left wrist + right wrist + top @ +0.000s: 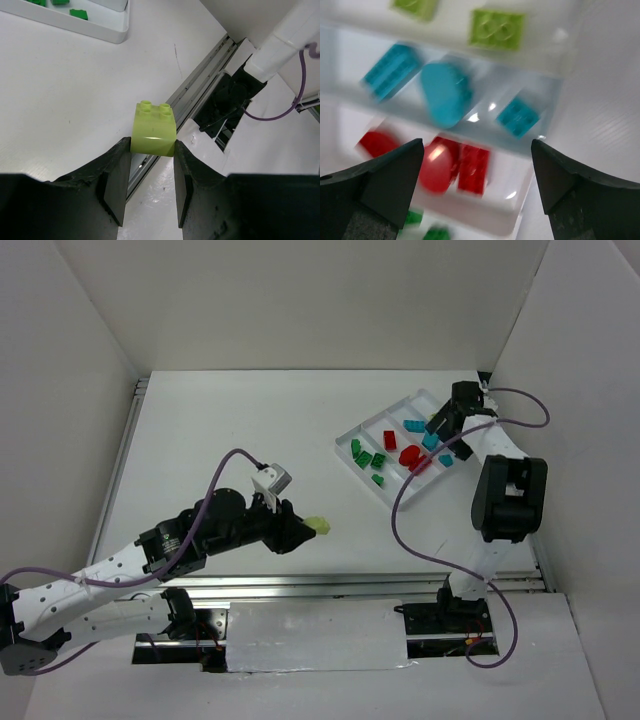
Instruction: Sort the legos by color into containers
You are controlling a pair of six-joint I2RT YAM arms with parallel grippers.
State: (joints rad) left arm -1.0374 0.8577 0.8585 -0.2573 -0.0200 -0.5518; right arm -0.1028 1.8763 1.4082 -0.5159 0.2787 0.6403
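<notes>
My left gripper (303, 529) (152, 148) is shut on a pale lime lego (320, 526) (153, 129), studs pointing away, held above the table left of the tray. The white tray (372, 424) (470, 212) lies at the right. Its compartments hold green legos (365, 457) (78, 14), red legos (408, 454) (474, 167), cyan legos (431, 438) (445, 92) and lime legos (497, 28). Over the tray's cyan and red rows hovers my right gripper (447, 418) (477, 145), open, with nothing between its fingers.
White walls enclose the table on three sides. A metal rail (300, 585) (200, 80) runs along the near edge, with the arm bases and purple cables (420, 540) in front of it. The right arm's dark upper link (508, 498) stands just right of the tray.
</notes>
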